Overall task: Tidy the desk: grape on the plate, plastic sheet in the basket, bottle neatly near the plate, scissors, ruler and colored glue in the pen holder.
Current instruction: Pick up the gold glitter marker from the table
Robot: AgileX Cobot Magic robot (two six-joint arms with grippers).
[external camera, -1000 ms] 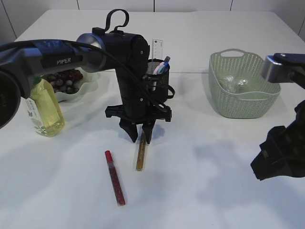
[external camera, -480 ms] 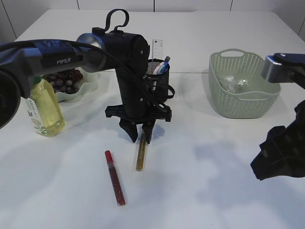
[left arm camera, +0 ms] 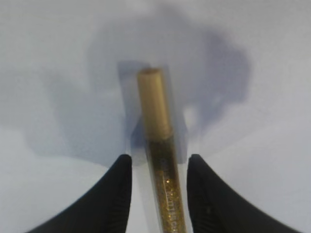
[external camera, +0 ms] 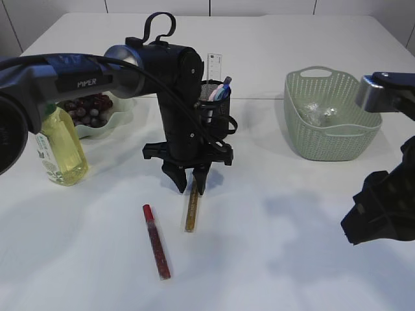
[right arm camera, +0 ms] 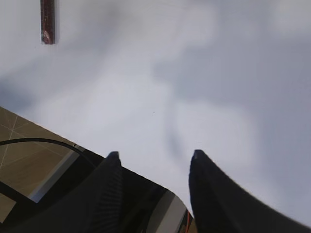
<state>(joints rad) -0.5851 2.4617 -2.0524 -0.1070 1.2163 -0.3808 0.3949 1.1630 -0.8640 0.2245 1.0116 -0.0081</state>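
Nothing has visibly shifted since a second ago. The left gripper (external camera: pixel 189 188) stands partly open, its jaws on either side of the gold glitter glue (external camera: pixel 192 208), not gripping it. Two glue tubes lie on the counter (external camera: pixel 272 214): gold and red (external camera: pixel 156 241). One bottle (external camera: pixel 59 146), one plate (external camera: pixel 111 123) of grapes (external camera: pixel 87 107), one basket (external camera: pixel 329 123), one pen holder (external camera: pixel 215 107). The right gripper (right arm camera: pixel 153 160) hangs open, empty.

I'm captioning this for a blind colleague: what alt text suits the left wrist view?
The left gripper stands open around a gold glitter glue tube lying on the white table, one finger each side, its beige cap pointing away.
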